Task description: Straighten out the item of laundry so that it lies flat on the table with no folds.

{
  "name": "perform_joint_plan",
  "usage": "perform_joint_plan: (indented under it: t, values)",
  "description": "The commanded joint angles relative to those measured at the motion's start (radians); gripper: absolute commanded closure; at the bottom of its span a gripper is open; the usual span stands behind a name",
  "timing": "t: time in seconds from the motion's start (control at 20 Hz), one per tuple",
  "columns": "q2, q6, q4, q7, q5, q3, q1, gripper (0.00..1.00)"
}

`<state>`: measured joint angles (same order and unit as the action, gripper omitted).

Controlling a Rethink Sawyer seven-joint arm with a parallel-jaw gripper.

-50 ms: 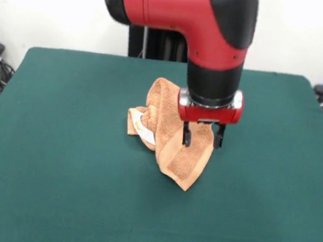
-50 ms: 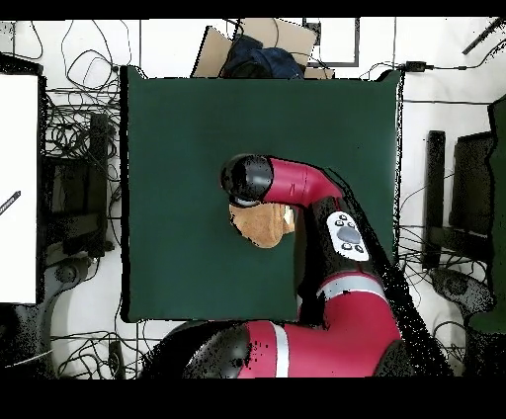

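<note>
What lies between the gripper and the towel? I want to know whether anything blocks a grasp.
Nothing: in the front view the open gripper hangs right at the bunched towel, with no other thing between them.

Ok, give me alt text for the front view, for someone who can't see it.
A red and black robot arm reaches down over a crumpled orange-tan towel near the middle of a dark green table, its end effector open with both fingers clear of the cloth. The towel lies bunched and folded, a white label showing on its left side.
</note>
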<state>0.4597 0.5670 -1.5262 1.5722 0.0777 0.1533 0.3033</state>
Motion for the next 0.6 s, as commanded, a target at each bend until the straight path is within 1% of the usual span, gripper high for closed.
perform_joint_plan:
  t: [0.05,0.3,0.4,0.5,0.6]
  values:
    - [-0.082,-0.084,0.025,0.096,-0.017,0.096,0.011,0.00]
    - [-0.106,-0.092,0.043,0.088,-0.019,0.104,0.016,0.00]
    - [-0.100,-0.095,0.037,0.095,-0.019,0.100,0.014,0.00]
    - [-0.082,-0.095,0.039,0.114,-0.008,0.068,-0.008,0.00]
    - [-0.066,-0.087,0.056,0.156,0.010,0.000,-0.058,0.00]
